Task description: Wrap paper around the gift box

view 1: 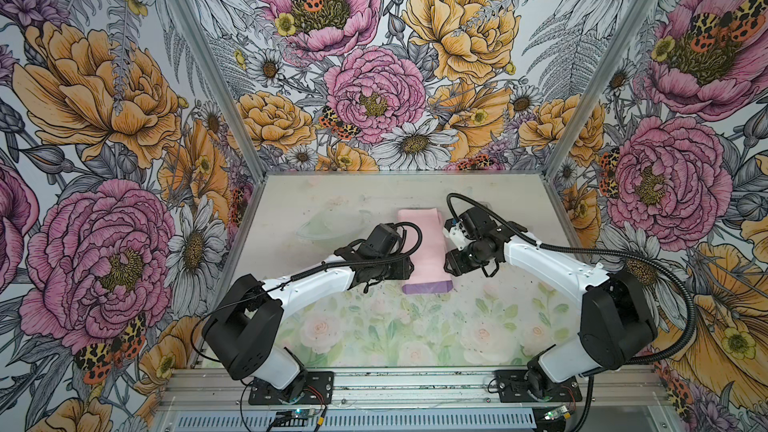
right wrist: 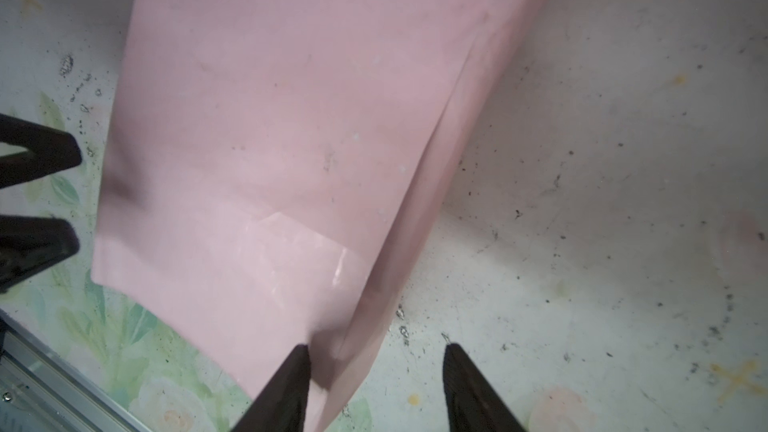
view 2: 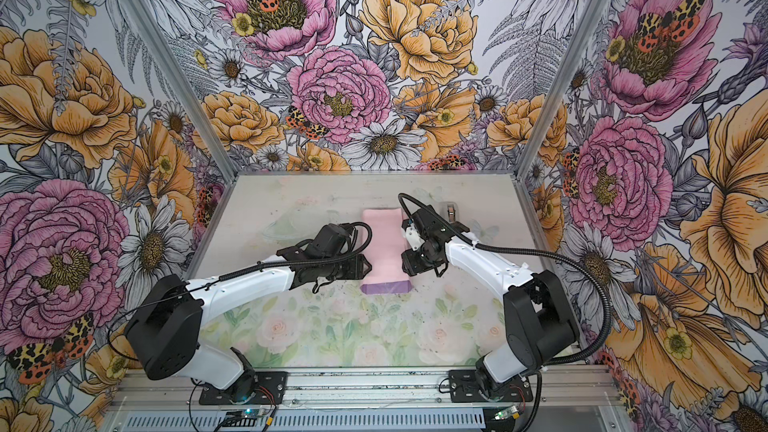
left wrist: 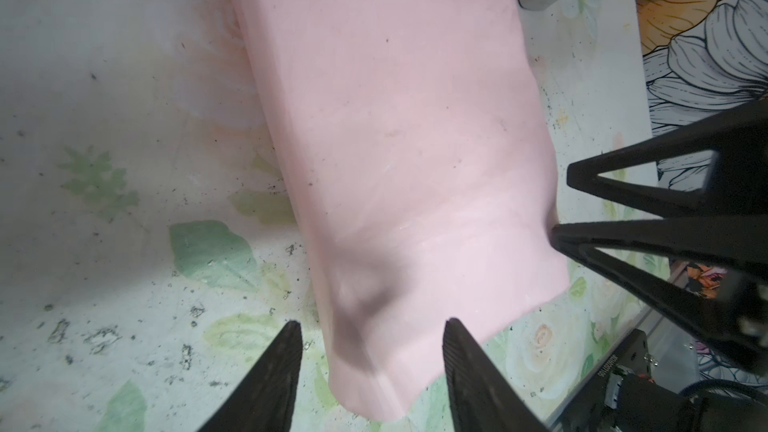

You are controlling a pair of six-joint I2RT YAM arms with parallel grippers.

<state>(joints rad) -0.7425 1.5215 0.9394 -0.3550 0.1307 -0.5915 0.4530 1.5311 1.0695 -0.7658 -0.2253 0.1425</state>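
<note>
1. Top views (both): the floral table (view 1: 415, 326) bears the paper (view 1: 430, 251) (view 2: 384, 243), a long pink fold with a lilac near end, at its middle.
2. Left gripper (left wrist: 372, 324): fingers apart, astride the paper's edge.
3. Right gripper (right wrist: 376, 349): fingers apart, one tip at the paper's edge.

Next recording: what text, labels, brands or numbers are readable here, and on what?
White print on a black arm part, left wrist view: too blurred to read.
Paper, table, floral walls: no text at all.
</note>
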